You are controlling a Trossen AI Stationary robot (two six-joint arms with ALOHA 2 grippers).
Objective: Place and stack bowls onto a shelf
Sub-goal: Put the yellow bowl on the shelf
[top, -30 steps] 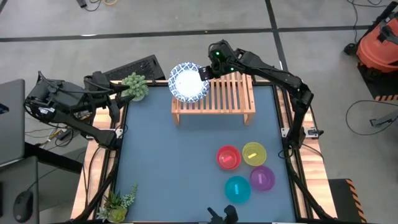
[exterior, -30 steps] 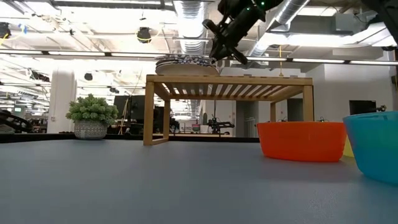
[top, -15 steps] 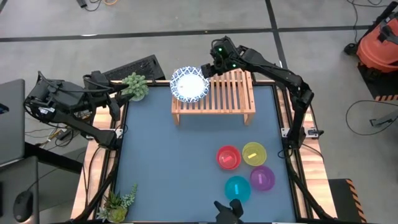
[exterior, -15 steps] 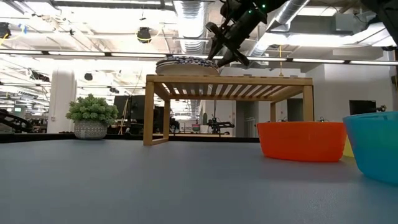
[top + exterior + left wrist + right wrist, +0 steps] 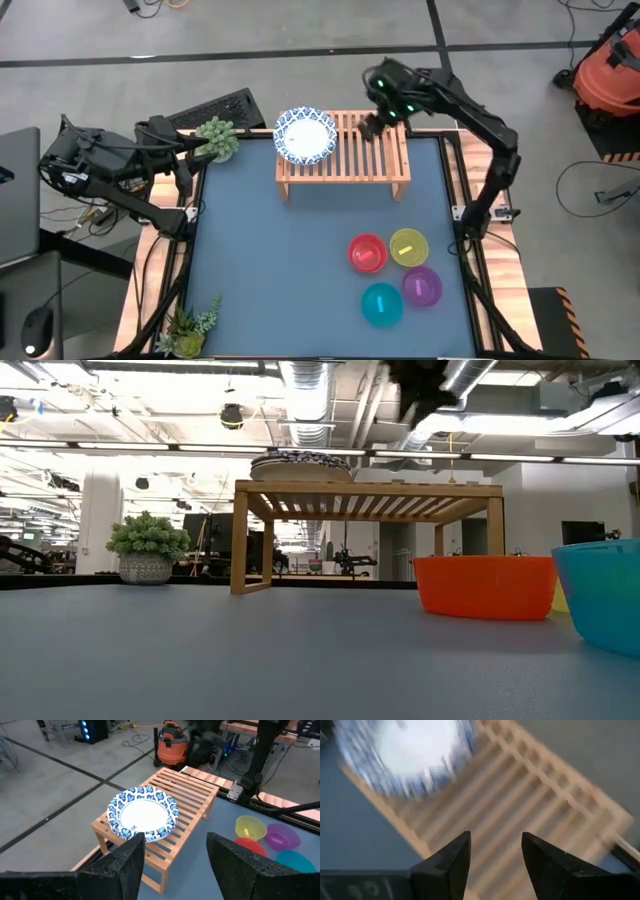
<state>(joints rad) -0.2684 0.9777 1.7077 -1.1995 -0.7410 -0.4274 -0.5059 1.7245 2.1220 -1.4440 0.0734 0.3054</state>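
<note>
White bowl with blue rim (image 5: 306,136) resting on left end of wooden shelf (image 5: 375,160). Right pincer (image 5: 370,126) above shelf's middle slats, beside bowl and apart from it; fingers spread open, holding nothing, touching nothing. Left pincer (image 5: 175,855) off surface's left edge, open and empty. Red (image 5: 367,252), yellow (image 5: 408,246), purple (image 5: 422,286) and teal (image 5: 382,304) bowls clustered on blue surface (image 5: 270,260), well apart from shelf.

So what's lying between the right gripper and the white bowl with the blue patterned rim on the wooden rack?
Nothing but bare slats. In the high view the right gripper hovers over the light-wood slatted shelf, apart from the blue-rimmed white bowl at its other end.
</note>
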